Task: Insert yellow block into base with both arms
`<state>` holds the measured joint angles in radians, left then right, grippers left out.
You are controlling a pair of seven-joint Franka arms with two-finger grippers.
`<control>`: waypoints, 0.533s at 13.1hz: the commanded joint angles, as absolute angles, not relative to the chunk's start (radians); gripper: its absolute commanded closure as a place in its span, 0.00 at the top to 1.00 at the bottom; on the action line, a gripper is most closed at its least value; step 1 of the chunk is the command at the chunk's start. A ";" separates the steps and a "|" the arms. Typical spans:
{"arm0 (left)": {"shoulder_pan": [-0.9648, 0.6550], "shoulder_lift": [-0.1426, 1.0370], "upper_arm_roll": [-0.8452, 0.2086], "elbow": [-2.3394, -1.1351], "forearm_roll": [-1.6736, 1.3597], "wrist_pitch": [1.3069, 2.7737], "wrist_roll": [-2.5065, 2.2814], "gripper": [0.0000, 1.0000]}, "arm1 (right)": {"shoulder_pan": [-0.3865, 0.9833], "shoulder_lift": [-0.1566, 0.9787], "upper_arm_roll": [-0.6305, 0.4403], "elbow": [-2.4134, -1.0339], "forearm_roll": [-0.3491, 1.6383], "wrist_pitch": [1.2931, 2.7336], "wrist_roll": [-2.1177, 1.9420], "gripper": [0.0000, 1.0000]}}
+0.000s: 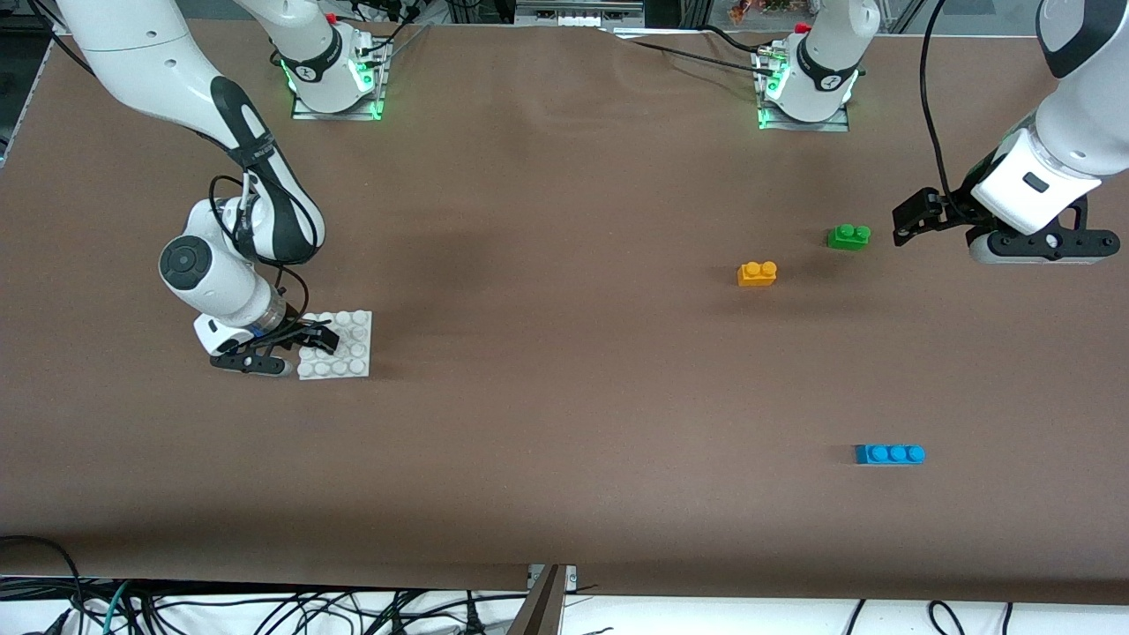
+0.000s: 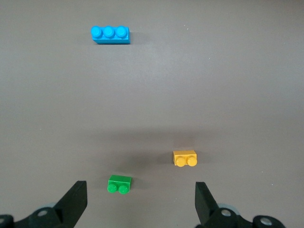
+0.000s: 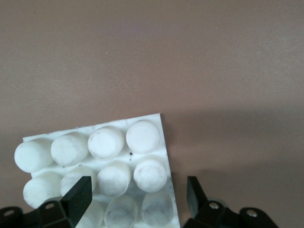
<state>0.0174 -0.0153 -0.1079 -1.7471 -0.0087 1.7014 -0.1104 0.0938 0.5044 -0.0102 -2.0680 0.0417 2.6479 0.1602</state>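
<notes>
Left of frame, lower-middle: right gripper point(image 1: 309, 339) down at base point(image 1: 348, 348), fingers straddling edge of plate on right arm's end; jaws part-closed around edge, grip looks not yet firm.

Right of centre: yellow block point(image 1: 757, 273) on table, long axis across frame, studs up, untouched.

Just up-right of it: green brick point(image 1: 848, 236).

Right edge: left gripper point(image 1: 913, 220) in air, jaws spread wide, empty. Left arm clearly nearer to yellow block; block lies toward centre, past green brick.

Lower right: blue brick point(image 1: 889, 454), well apart.
</notes>
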 commanded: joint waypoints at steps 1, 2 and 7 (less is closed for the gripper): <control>0.023 -0.003 -0.110 -1.717 -0.031 1.677 -0.114 1.00 | 0.086 0.505 -0.005 -2.082 0.055 2.663 0.150 0.77; 0.023 -0.003 -0.110 -1.717 -0.031 1.677 -0.114 1.00 | 0.086 0.506 -0.005 -2.082 0.055 2.663 0.150 0.75; 0.023 -0.003 -0.110 -1.715 -0.032 1.677 -0.114 1.00 | 0.087 0.512 -0.003 -2.082 0.067 2.675 0.152 0.71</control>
<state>0.0174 -0.0153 -0.1078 -1.7471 -0.0087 1.7014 -0.1104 0.0941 0.5049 -0.0080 -2.0679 0.0500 2.6508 0.1602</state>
